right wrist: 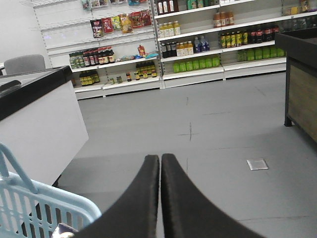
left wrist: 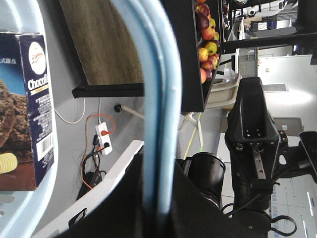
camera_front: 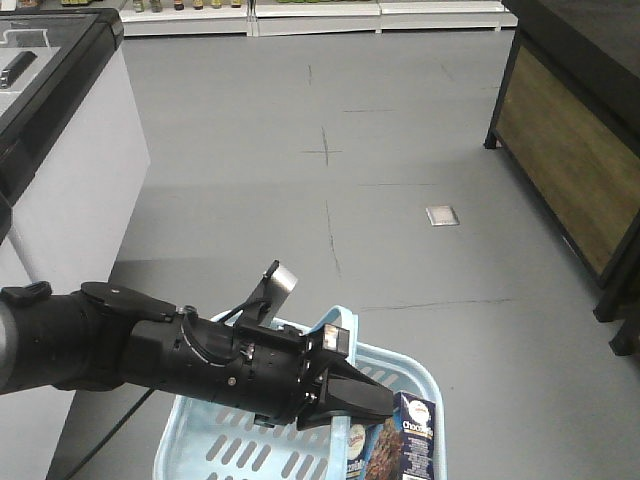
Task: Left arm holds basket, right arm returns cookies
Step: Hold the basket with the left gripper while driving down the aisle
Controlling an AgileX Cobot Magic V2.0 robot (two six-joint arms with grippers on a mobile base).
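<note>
L arm [camera_front: 150, 350] has its part done: its end effector [left wrist: 158, 198] looks clamped on the handle [left wrist: 158, 99] of the basket [camera_front: 420, 375], w/ the blue bar running between the jaws. Cookies [camera_front: 417, 440] not out yet: the carton stands upright inside the basket at its far-right corner, just beside the L end effector tip. R end effector [right wrist: 160, 193] is pressed together, nothing in it, pointing out over the floor [right wrist: 208, 124] w/ the basket rim low on its left. So, as I read it, reach-in, grab, lift-out and return are all left. R arm [left wrist: 252, 134] sits off to the side. Around: white cabinet [camera_front: 70, 170], dark wooden stand [camera_front: 560, 150], fruit [left wrist: 208, 44], stocked shelves [right wrist: 198, 49]. Likely obstacles: the L arm and handle span the opening right by the carton.
</note>
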